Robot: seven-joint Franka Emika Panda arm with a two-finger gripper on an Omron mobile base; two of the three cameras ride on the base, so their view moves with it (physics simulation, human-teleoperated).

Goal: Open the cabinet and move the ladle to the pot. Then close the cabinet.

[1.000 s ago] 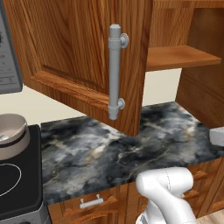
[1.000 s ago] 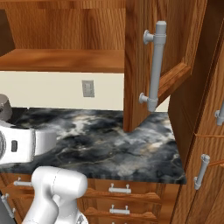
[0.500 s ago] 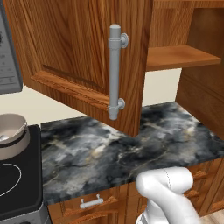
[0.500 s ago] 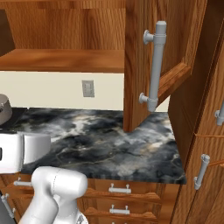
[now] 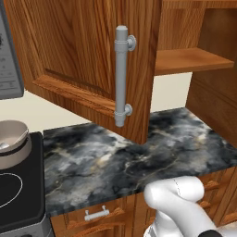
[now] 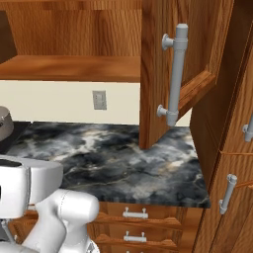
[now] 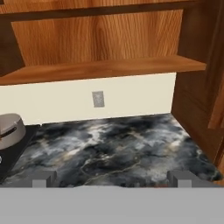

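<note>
The cabinet stands open: its door [image 5: 92, 55] with a long grey bar handle [image 5: 121, 74] swings out over the counter, and its other door [image 6: 158, 74] appears in the right base view. The wooden shelf [image 7: 100, 68] faces the hand. The pot [image 5: 11, 143] sits on the stove at the far left, also seen as the pot [image 7: 9, 127] and the pot [image 6: 3, 123]. A pale grey shape rests inside it; I cannot tell whether it is the ladle. My gripper [image 7: 111, 179] is open, high up in front of the counter, with nothing between its fingertips [image 7: 43, 178].
A dark marble counter [image 5: 139, 157] runs from the black stove top [image 5: 14, 194] to a tall wooden cabinet [image 6: 232, 163] on the right. A wall outlet [image 7: 98, 99] sits under the shelf. Drawers with small handles [image 6: 134, 213] lie below. The open doors overhang the counter.
A white part of the hand at the right edge of the left base view has left that view. The arm's white link has sunk a little in the right base view.
</note>
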